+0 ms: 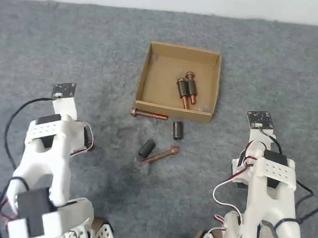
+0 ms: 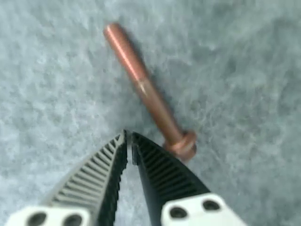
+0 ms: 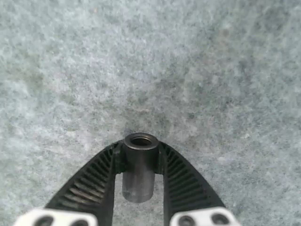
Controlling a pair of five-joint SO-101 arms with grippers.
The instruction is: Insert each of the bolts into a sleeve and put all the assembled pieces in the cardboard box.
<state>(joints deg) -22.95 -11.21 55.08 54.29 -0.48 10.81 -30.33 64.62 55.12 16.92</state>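
My left gripper is shut with nothing between its fingers, just above the grey carpet. A copper bolt lies beside its tips, head nearest the fingers. My right gripper is shut on a black sleeve, whose open bore points away from the wrist. In the high view the cardboard box holds two assembled pieces. In front of it lie two bolts and two loose sleeves.
The left arm and the right arm stand near the table's front corners, both pulled back from the box. Grey carpet covers the whole table. Cables hang beside both arms.
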